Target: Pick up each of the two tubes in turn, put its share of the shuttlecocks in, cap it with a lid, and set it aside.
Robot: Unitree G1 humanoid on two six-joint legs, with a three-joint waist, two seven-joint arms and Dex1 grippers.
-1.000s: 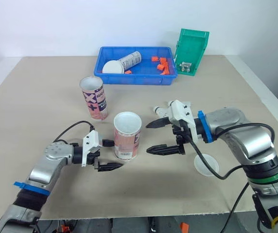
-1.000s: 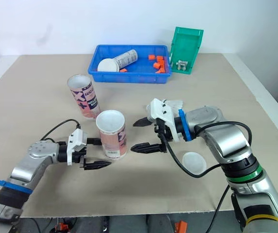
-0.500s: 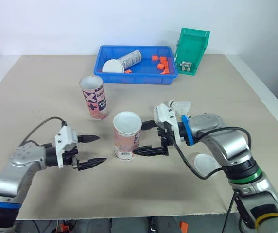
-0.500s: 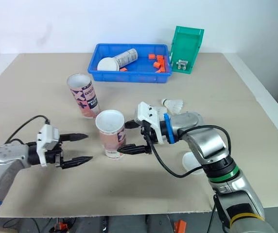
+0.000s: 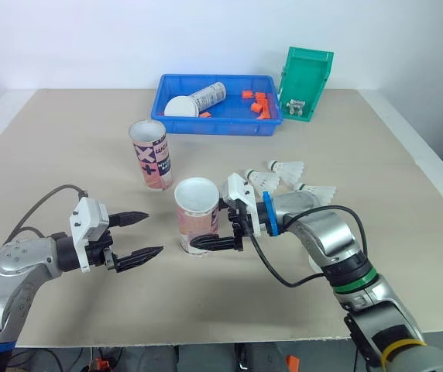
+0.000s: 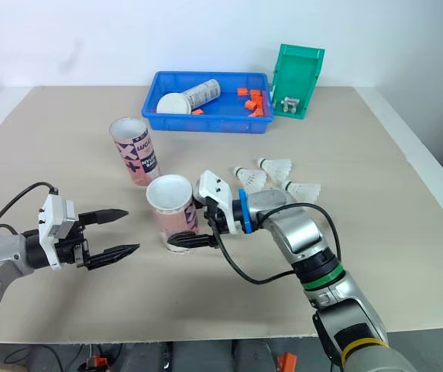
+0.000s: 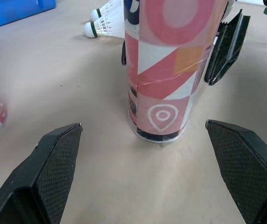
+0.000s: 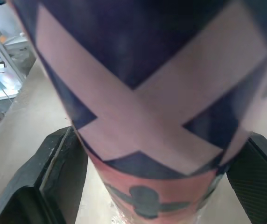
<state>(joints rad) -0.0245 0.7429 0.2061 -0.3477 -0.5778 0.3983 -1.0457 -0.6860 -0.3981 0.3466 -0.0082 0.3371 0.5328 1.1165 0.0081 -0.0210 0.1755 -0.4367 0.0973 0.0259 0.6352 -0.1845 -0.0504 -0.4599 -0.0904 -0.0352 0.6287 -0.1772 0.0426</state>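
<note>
Now the right hand has its two black fingers on opposite sides of the near tube, around the lower half of its wall as far as the wrist view shows, but has not yet closed on it. That tube stands upright and capped on the table, near the middle. It looks like thin printed card and light, so it should lift easily but could dent under a hard squeeze or slip on its glossy wrap; a gentle hold around mid-height seems safest. To the robot's left, apart from the tube, the left hand is spread wide and empty, pointing at it. A second tube stands just behind, and three shuttlecocks lie beyond the right arm.
</note>
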